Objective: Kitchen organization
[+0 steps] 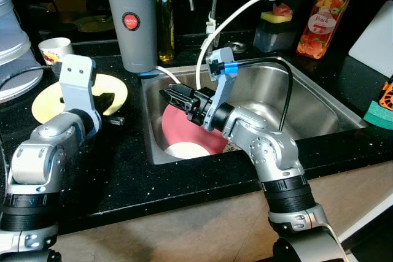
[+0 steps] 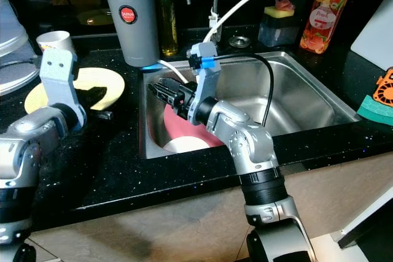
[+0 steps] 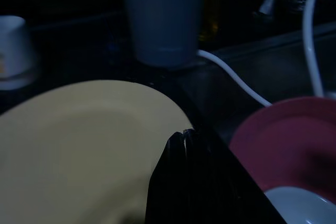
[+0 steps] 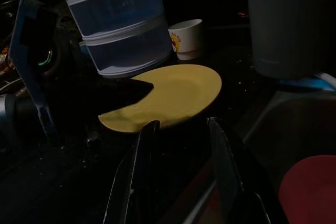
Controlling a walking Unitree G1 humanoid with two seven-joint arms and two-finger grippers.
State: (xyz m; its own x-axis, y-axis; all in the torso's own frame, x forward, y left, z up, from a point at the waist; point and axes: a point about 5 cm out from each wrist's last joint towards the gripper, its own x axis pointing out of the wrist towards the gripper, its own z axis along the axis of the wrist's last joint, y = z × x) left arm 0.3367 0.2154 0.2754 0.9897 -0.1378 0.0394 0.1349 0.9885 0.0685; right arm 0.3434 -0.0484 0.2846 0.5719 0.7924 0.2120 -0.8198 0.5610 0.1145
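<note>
Right pincer [image 1: 167, 95]: released, over steel sink [image 1: 319, 108], above round red plate [image 1: 187, 128]
Left pincer [image 3: 181, 135]: clenched, above round yellow plate [image 1: 46, 101], black bench [image 1: 123, 164]

Yellow plate [image 1: 46, 104] partly behind the left arm; white cutting board [image 1: 376, 41] cut off at frame edge.

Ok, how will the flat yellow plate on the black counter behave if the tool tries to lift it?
The round yellow plate looks rigid and shallow, so probably stiff, not floppy. Its rim lies low on the glossy black counter, likely hard to get under and apt to slide. The left tool, closed, is over it.
</note>
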